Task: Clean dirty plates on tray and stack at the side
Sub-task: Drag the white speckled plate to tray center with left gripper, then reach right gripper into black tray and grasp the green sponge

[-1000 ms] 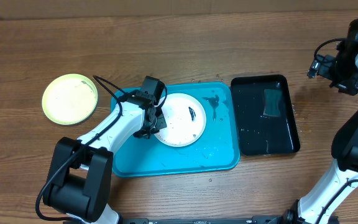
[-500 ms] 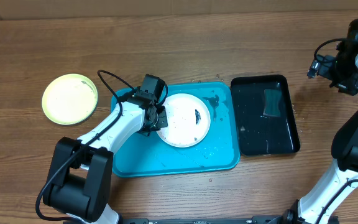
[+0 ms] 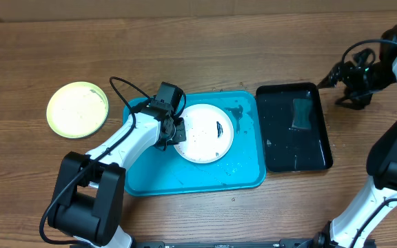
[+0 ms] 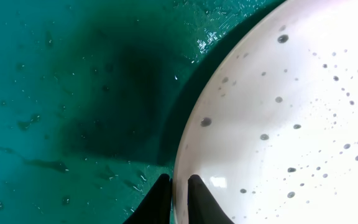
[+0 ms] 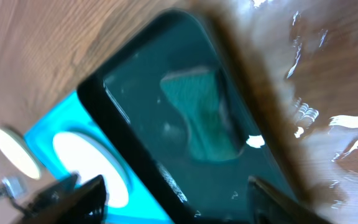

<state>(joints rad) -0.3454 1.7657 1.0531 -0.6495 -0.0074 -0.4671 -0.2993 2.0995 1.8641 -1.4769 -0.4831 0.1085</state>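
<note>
Left wrist view: my left claw is pinched together on the rim of the speckled white plate, which lies on the wet turquoise tray. Overhead, the yellow-green plate sits on the wooden table left of the tray. My right claw hangs spread apart and empty, just beside the black tray.

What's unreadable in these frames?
- Right wrist: motion blur smears the greenish pad in the glossy black rectangular tray; material unclear.
- Overhead: left gripper body hides its fingertips at the round white plate.
- Left wrist: frame cuts off that plate.
</note>
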